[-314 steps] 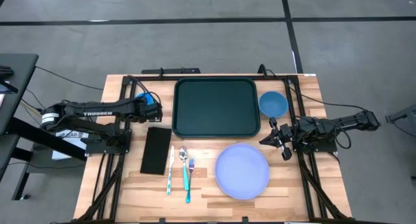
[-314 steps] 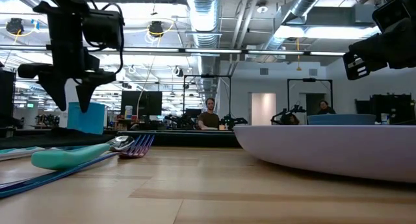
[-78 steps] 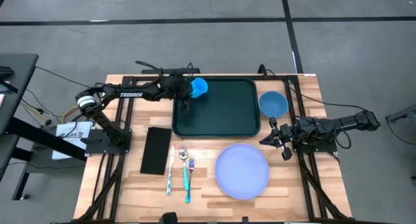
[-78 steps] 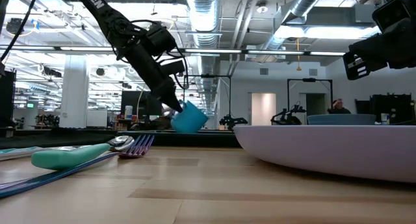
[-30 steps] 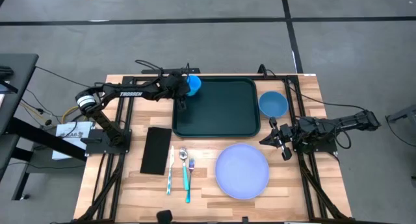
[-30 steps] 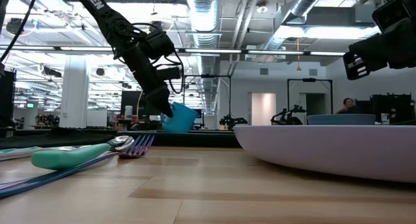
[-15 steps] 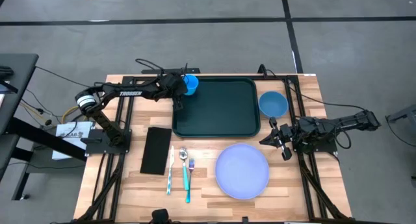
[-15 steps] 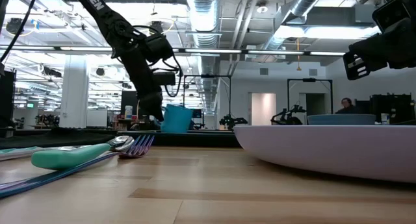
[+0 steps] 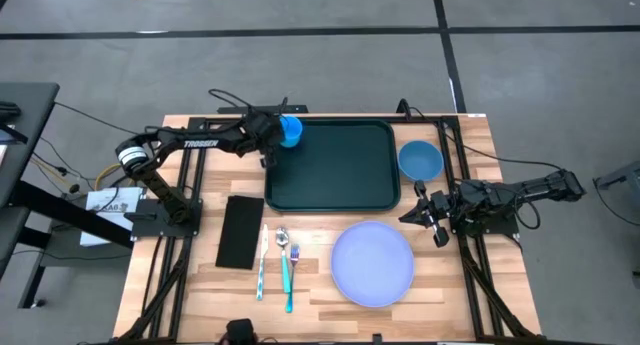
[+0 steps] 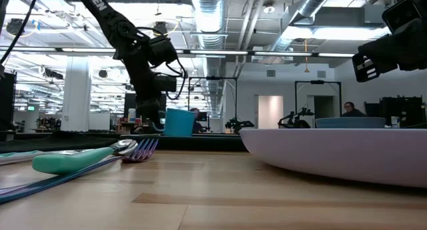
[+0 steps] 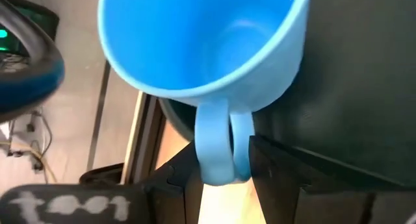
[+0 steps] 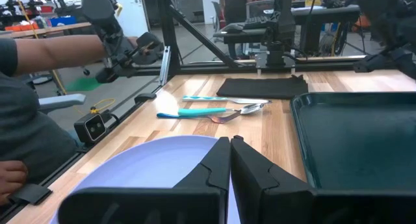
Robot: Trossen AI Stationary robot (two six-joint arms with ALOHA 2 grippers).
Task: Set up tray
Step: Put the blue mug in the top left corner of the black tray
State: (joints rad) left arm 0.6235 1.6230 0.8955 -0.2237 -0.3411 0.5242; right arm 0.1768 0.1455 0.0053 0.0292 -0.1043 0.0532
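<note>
A blue cup [image 9: 290,132] stands upright on its base in the far left corner of the dark tray [image 9: 340,175], also seen in the low view [image 10: 179,122]. My left gripper [image 9: 275,140] is just left of it, shut on the cup's handle. A blue bowl [image 9: 421,160] sits to the right of the tray. A lilac plate [image 9: 373,263] lies near the front. My right gripper [image 9: 432,217] waits shut beside the plate's far right edge. My left gripper has the cup's loop handle [image 11: 221,146] between its two fingers [image 11: 273,175], one on each flat side. The fingers come from the table's left, slanting down. The cup stands upright, mouth up, with its base on the tray.
A black napkin [image 9: 240,231] lies left of a knife, spoon and fork [image 9: 285,260] at the front. Black frame rails run along the table's left and right sides. A person's sleeve and arm [image 12: 39,55] show beyond the table.
My left gripper has carried the cup toward the tray's far left corner and down. The cup, tilted and clear of the tray a second ago, has come upright and now stands on the tray.
</note>
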